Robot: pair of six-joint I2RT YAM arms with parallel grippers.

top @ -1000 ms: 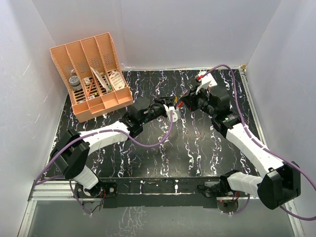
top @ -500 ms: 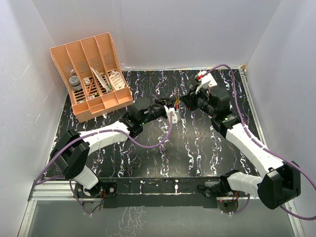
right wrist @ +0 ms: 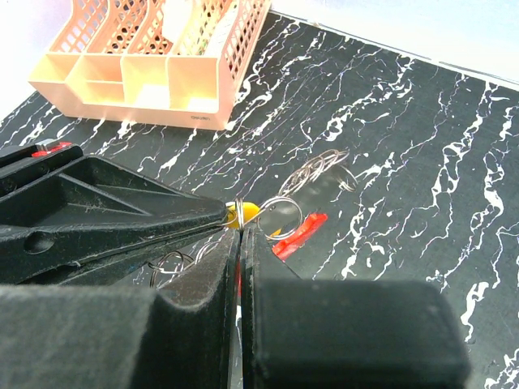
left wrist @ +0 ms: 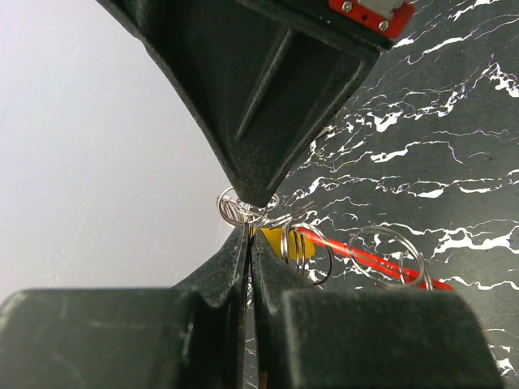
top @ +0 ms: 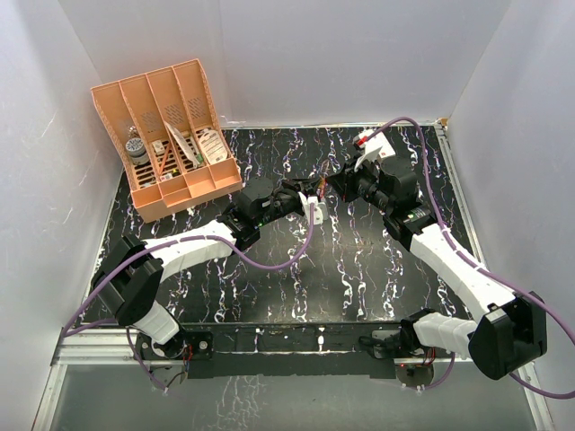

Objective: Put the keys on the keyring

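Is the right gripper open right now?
No; in the right wrist view the right gripper has its fingers pressed together, with no gap between them.

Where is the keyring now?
In the right wrist view the keyring shows just beyond where the left gripper and right gripper meet, at the far middle of the table, right of the orange organizer.

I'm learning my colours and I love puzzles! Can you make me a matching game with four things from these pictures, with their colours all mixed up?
Things:
1. organizer
2. left arm's cable
3. keyring
4. table

Colours:
A. red
B. black with white streaks
C. orange
D. purple

Right pairs: 1-C, 2-D, 3-A, 4-B
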